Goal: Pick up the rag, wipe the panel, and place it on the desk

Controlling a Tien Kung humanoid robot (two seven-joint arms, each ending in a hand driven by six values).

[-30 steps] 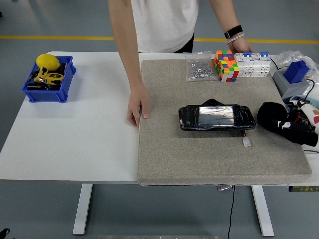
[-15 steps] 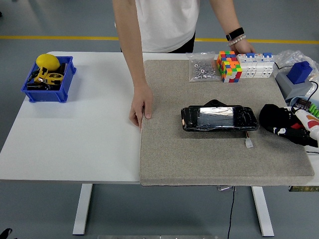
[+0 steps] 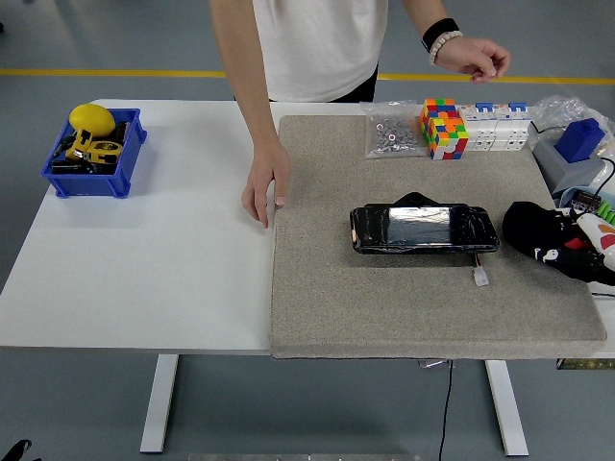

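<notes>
Rag pickup looks like the step in hand, and it is not done; neither robot hand shows clearly in the view, so I cannot tell whether they are wide or closed

Table (image 3: pixel 144 269) is white, and a grey mat (image 3: pixel 384 307) covers its right half; a person stands at the far side, one hand (image 3: pixel 264 192) resting flat at the mat's left edge, the other hand (image 3: pixel 476 58) raised clear of the table above the far right corner

Panel (image 3: pixel 423 230), black and glossy, lies flat near the middle of the mat; the rag (image 3: pixel 543 240), as I take the dark crumpled bundle to be, sits just beside the panel's right end at the mat's right edge, at the right robot hand; a blue bin (image 3: pixel 86 182) stands well apart at the far left; a cube (image 3: pixel 440 128) and a bag of nuts (image 3: pixel 389 134) sit at the mat's far edge; a small white plug (image 3: pixel 479 277) lies near the panel's front right corner

Next move, by my judgement, calls for the right arm to close on the rag's bulk, and lift it without nudging the panel or the clutter at the table's right edge
</notes>
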